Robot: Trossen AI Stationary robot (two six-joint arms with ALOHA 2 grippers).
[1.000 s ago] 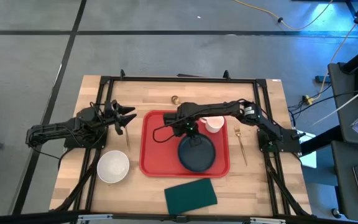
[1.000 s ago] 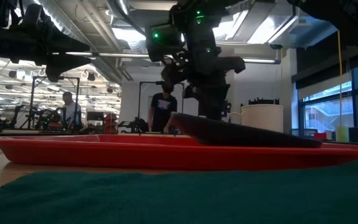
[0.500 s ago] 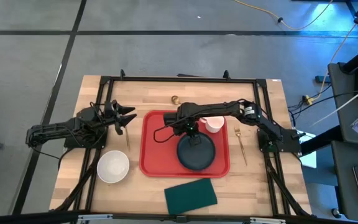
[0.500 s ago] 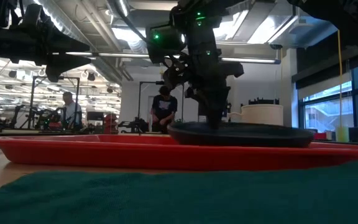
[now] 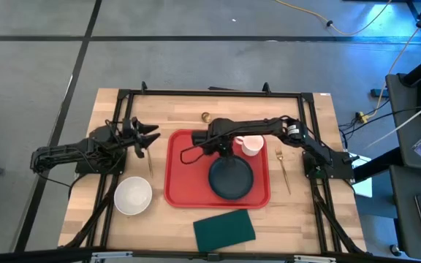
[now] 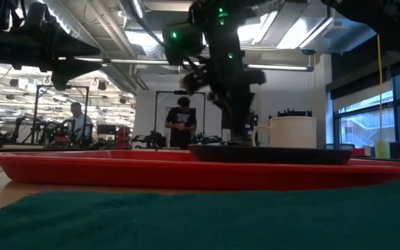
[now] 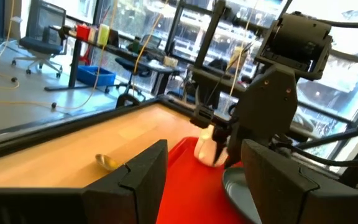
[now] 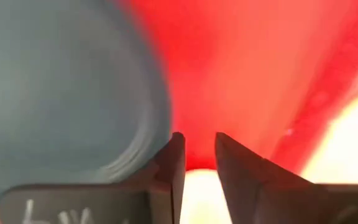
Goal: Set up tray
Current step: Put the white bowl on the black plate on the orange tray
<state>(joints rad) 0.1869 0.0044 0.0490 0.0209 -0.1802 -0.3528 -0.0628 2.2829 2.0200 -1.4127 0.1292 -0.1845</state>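
The red tray (image 5: 185, 172) (image 6: 82, 170) lies in the middle of the table. A dark round plate (image 5: 232, 179) (image 6: 269, 153) (image 8: 61, 93) rests flat on its near right part. A white cup (image 5: 253, 146) (image 6: 294, 132) stands on the tray's far right part. My right gripper (image 5: 224, 150) (image 6: 242, 135) (image 8: 197, 155) is just above the plate's far rim. Its fingers are a narrow gap apart with only red tray between them, and the plate lies beside one finger. My left gripper (image 5: 150, 139) (image 7: 204, 180) waits open by the tray's left edge.
A white bowl (image 5: 133, 195) sits on the wood to the tray's near left. A dark green cloth (image 5: 224, 228) (image 6: 200, 215) lies in front of the tray. A gold fork (image 5: 283, 169) lies right of the tray and a gold utensil (image 5: 150, 162) left of it. A small gold piece (image 5: 205, 117) lies beyond the tray.
A second ago the plate was tipped, with its far rim held up by my right gripper and its near rim on the tray. The far rim came down and the plate now lies flat. My right gripper has come off the rim and moved slightly toward the far edge.
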